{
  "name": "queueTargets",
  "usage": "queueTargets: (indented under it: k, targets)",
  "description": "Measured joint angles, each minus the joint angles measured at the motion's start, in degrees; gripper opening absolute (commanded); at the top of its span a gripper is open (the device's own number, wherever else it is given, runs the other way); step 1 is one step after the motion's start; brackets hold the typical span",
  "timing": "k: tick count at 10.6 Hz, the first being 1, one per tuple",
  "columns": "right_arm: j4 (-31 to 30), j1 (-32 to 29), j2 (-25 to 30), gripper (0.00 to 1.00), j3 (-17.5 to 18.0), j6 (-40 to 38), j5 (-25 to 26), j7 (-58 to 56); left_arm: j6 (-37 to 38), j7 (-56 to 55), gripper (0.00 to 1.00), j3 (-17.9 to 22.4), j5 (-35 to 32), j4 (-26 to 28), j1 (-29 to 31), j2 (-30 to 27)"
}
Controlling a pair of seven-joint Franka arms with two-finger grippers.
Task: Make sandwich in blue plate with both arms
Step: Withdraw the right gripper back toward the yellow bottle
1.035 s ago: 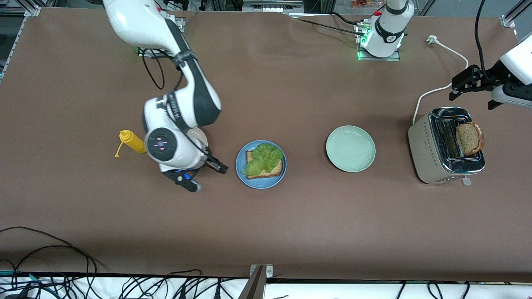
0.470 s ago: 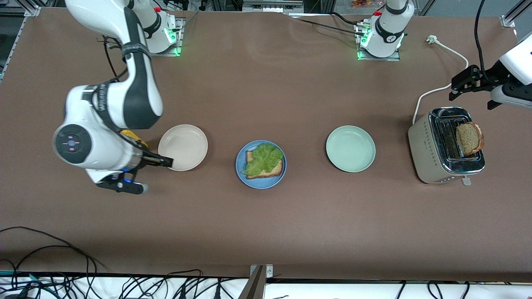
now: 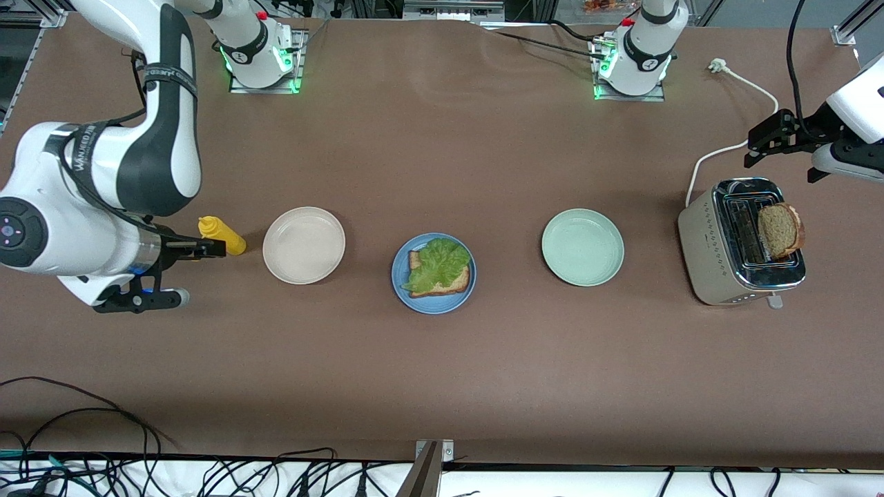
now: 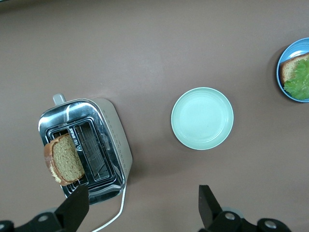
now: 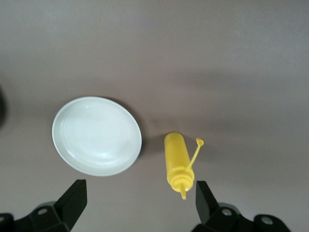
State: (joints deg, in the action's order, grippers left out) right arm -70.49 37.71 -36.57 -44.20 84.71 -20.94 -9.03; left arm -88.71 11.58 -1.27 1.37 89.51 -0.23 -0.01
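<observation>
Left claw [image 3: 780,148] open above toaster [image 3: 718,262] holding bread slice [image 3: 780,231], blue plate [image 3: 400,290] holding lettuce-topped bread [image 3: 440,269]

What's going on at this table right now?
A sandwich is half built: one bread slice with lettuce lies on the blue plate. The second slice sticks out of the toaster. The left gripper hangs open above the toaster; the right gripper is open over the mustard bottle, holding nothing.

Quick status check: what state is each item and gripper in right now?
blue plate: holds bread slice topped with lettuce, no top slice.
toaster: second slice sticking up from a slot.
green plate: empty.
beige plate: empty.
mustard bottle: lying down.
left gripper: open, above toaster.
right gripper: open, above bottle.
</observation>
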Motion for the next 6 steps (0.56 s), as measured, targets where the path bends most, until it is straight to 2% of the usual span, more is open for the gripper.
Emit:
queueTargets:
  k: [3, 4, 6]
  targets:
    - [-5.1, -1.7, 3.7, 1.0, 0.4, -1.2, 0.0, -3.8, 0.0, 0.0, 1.0, 0.0, 0.0, 0.1, 0.0, 0.0]
    - [-6.9, -4.6, 5.6, 1.0, 3.2, -1.3, 0.1, -4.6, 0.0, 0.0, 1.0, 0.0, 0.0, 0.1, 0.0, 0.0]
    - [-8.1, -13.1, 8.6, 1.0, 13.3, -0.8, 4.9, -4.9, -0.1, -0.1, 1.0, -0.1, 0.0, 0.1, 0.0, 0.0]
